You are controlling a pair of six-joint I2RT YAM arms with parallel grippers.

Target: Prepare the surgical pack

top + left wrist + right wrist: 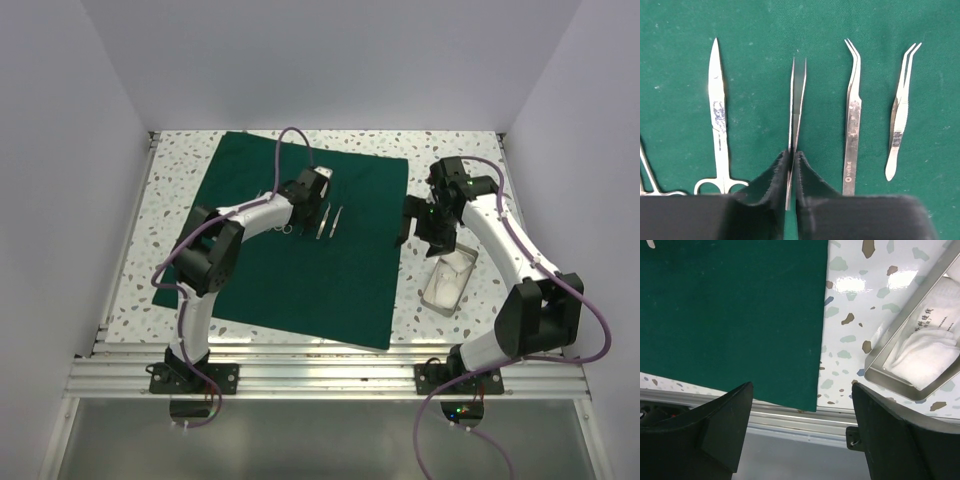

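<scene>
The dark green drape (300,270) lies flat on the table. On it lie steel scissors (719,115), bent-tip tweezers (853,115) and shorter bent tweezers (900,115), side by side. My left gripper (791,155) is shut on straight tweezers (798,100) between the scissors and the bent-tip tweezers; it shows over the drape's upper middle (312,195) in the top view. My right gripper (800,387) is open and empty above the drape's right edge (730,315), also in the top view (415,225). The shiny metal tray (875,372) holds white gauze (927,352) and a printed sachet (935,315).
A second ring handle (647,175) shows at the left edge of the left wrist view. The tray (430,290) sits on the speckled tabletop right of the drape. An aluminium rail (320,375) runs along the near edge. White walls enclose the table.
</scene>
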